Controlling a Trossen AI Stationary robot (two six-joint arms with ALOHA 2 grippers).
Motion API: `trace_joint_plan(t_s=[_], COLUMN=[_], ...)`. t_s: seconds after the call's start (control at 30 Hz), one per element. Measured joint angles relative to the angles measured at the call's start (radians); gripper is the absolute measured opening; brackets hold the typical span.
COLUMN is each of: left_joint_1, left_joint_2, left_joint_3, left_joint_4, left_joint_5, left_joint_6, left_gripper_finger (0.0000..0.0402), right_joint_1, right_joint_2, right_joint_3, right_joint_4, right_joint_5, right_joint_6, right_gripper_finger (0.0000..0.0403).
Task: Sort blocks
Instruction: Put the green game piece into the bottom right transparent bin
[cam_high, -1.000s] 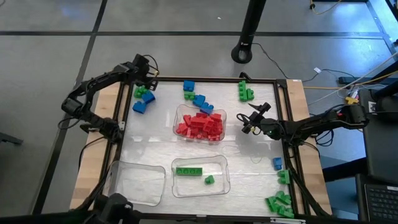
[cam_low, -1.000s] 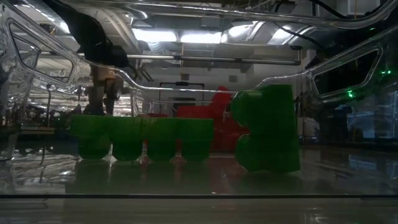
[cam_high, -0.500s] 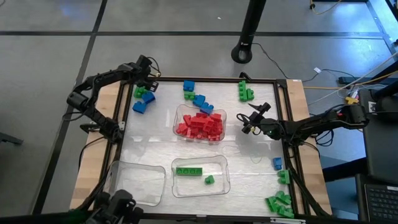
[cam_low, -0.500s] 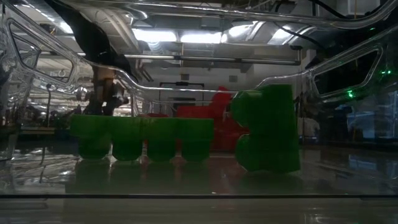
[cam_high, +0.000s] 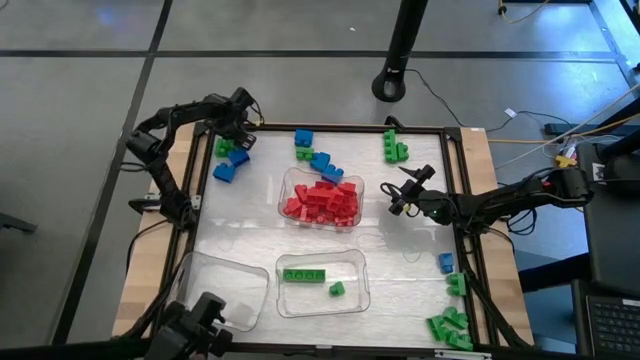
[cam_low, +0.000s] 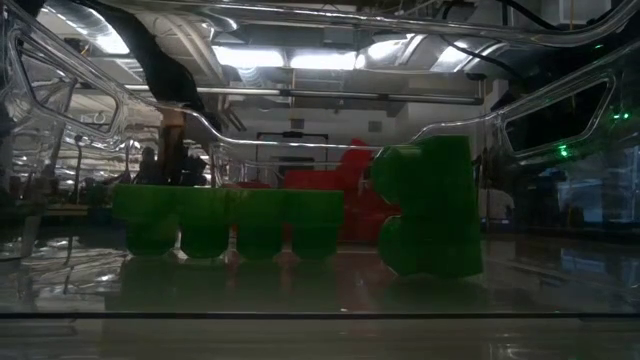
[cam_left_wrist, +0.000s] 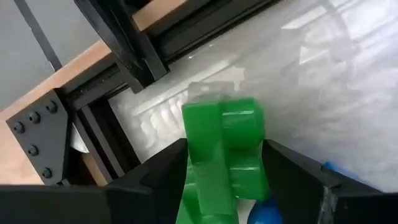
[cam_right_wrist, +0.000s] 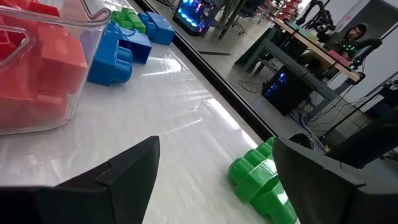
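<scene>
A green block (cam_left_wrist: 224, 155) sits between the part-open fingers of the left claw (cam_high: 238, 122) at the table's (cam_high: 240, 235) far left corner, above loose blue and green blocks (cam_high: 228, 158). Red blocks (cam_high: 322, 200) fill the centre tray (cam_high: 284, 190); a green strip (cam_high: 303, 275) and a small green block (cam_high: 337, 289) lie in the near tray (cam_high: 362, 290). The right claw (cam_high: 400, 200) hangs with fingers spread wide and empty, just right of the red tray. More blocks (cam_high: 450, 325) crowd the right edge.
</scene>
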Motion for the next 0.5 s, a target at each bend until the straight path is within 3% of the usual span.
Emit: trace_joint_plan(t_s=[0.5], left_joint_1=[0.014], left_joint_2=[0.002], left_joint_3=[-0.009], left_joint_4=[0.04], left_joint_5=[-0.004], left_joint_6=[0.101], left_gripper_finger=[0.0196], right_joint_1=[0.0], right_joint_2=[0.005], right_joint_3=[0.0], right_joint_4=[-0.001], right_joint_5=[-0.007], right_joint_6=[0.0], right_gripper_finger=[0.0312])
